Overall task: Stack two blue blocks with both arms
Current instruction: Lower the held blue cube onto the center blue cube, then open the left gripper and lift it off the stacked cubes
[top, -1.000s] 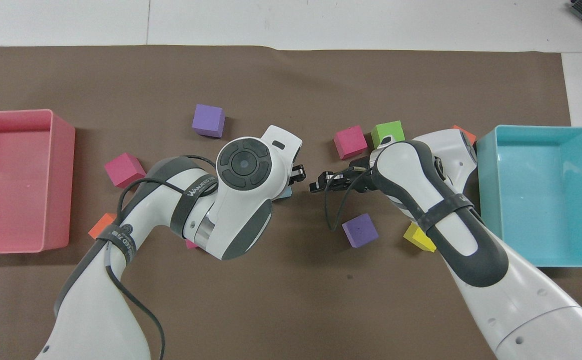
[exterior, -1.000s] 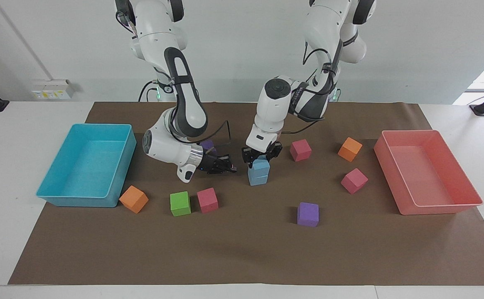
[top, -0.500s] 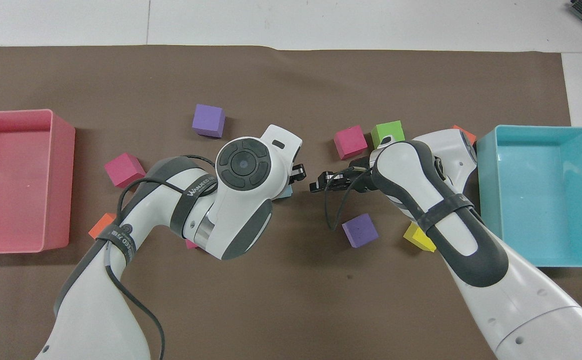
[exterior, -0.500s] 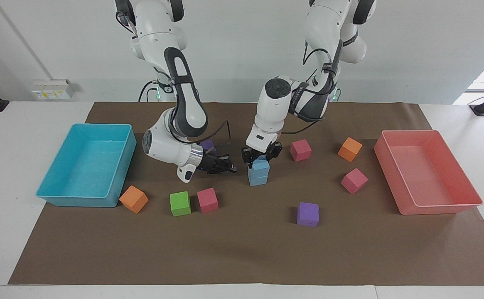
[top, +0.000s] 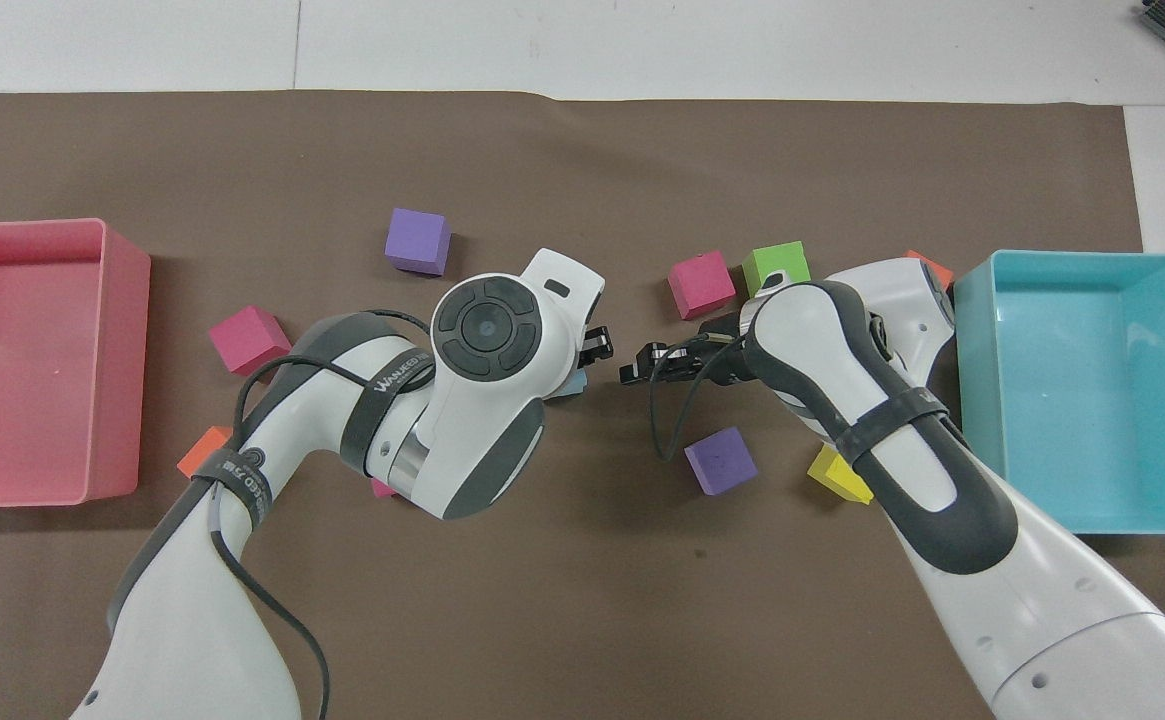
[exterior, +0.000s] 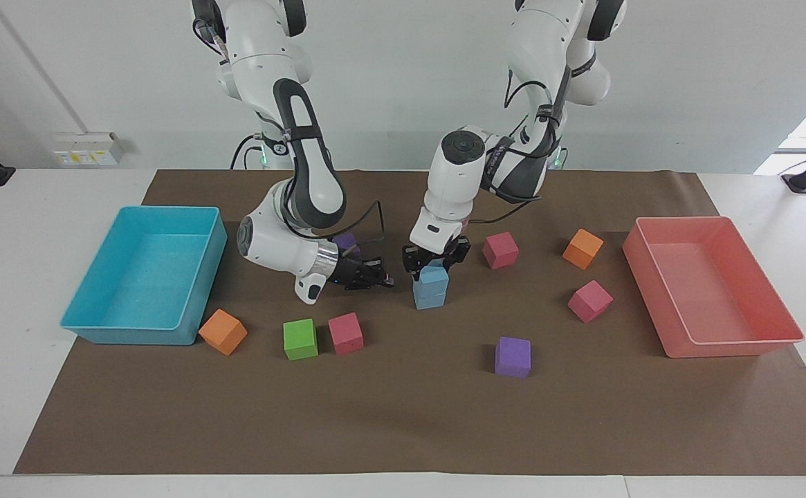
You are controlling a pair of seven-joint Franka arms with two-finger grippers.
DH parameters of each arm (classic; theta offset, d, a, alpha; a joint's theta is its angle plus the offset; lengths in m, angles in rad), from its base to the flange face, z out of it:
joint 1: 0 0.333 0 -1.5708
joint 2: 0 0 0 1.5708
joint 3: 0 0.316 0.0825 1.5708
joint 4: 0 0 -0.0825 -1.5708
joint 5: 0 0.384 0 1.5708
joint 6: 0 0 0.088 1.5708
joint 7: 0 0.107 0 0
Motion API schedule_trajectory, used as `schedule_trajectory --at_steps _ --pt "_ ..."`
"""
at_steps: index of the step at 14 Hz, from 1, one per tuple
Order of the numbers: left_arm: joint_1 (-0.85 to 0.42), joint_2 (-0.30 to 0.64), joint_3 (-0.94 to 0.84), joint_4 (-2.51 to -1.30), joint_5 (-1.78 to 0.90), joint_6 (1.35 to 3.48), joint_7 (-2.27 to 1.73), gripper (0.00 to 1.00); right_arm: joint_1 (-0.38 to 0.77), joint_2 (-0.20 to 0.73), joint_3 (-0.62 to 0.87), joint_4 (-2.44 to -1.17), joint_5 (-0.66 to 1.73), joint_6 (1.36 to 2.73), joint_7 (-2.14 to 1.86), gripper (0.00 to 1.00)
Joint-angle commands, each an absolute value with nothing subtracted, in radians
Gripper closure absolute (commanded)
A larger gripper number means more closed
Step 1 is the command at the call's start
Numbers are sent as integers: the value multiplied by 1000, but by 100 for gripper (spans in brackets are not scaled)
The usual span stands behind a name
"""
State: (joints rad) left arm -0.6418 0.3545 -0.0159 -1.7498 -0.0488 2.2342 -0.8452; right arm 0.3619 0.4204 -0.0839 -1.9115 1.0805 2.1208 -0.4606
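Note:
Two light blue blocks stand stacked in the middle of the brown mat, the upper blue block (exterior: 434, 275) resting squarely on the lower blue block (exterior: 430, 299). My left gripper (exterior: 436, 260) hangs straight over the stack, open, its fingers (exterior: 411, 261) flanking the top of the upper block. In the overhead view the left wrist hides the stack except for a blue sliver (top: 570, 385). My right gripper (exterior: 379, 279) is shut and empty, low over the mat beside the stack toward the right arm's end.
A turquoise tray (exterior: 98, 325) sits at the right arm's end and a pink tray (exterior: 728, 346) at the left arm's end. Loose cubes lie around the stack: purple (exterior: 513, 357), pink (exterior: 345, 333), green (exterior: 300, 339), orange (exterior: 223, 331), pink (exterior: 589, 301), yellow (top: 839, 474).
The left gripper has loosened its hold on the upper blue block, which stays on the lower one. The right arm has not moved.

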Motion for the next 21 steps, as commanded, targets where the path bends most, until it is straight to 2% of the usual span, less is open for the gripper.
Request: schedule_trajectory --at_steps 1,6,12,18,19,20,21 --pt "-649 347 -8 -1766 -29 2244 -844 0 356 400 -77 -1933 1121 2125 -489 100" --pt "-649 324 -6 -1756 -31 2234 -841 0 347 403 -78 -1927 1111 2122 -489 100" --pt "-554 195 -2 -1773 -31 2099 -637 0 347 368 -89 -1910 1074 2129 -440 100" --pt "-356 11 2 -1882 -31 2004 -307 0 324 296 -115 -1812 593 2112 -209 100" --pt "-316 -17 2 -1882 -31 1965 -255 0 321 278 -115 -1813 536 2105 -198 88" --pt "-283 -43 -2 -1882 -31 1936 -198 0 315 267 -117 -1815 497 2083 -196 47" --pt "-250 -66 -2 -1882 -31 1907 -139 0 296 256 -117 -1815 456 2060 -196 0"
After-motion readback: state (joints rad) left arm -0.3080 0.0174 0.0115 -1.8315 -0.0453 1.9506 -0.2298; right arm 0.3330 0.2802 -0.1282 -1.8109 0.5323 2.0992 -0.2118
